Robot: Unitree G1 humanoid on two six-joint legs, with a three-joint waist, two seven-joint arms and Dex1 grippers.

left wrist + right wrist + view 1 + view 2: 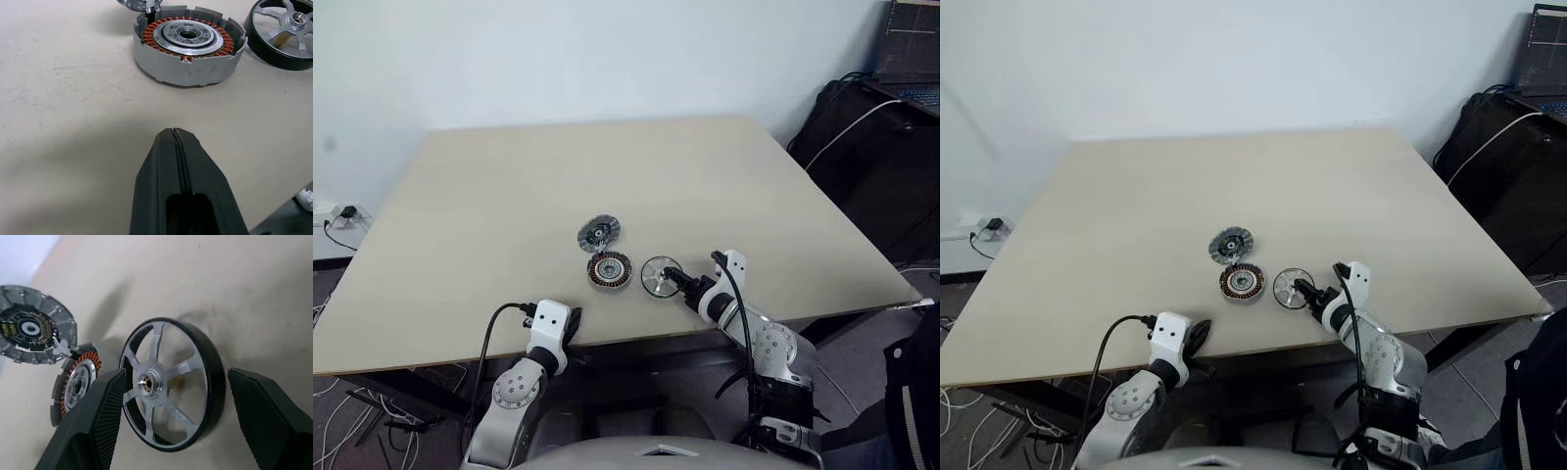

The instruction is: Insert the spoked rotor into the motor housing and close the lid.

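Plain pale wall (607,59) behind, even diffuse light, soft shadows. Beige square counter (509,196) takes most of the view, matte top. Far right: dark cabinet or desk (871,166) carrying a laptop (911,49) with its screen lit, a white cable (847,127) draped down its front. Left, low on the wall: power socket with a plug (347,213), cables trailing over the grey floor (333,431) under the counter edge.

Lab or office test room indicated: beige table (509,196) ahead of both grippers, plain white wall (558,59) beyond, laptop (911,49) and loose cables (847,122) far right of the right gripper (671,281).
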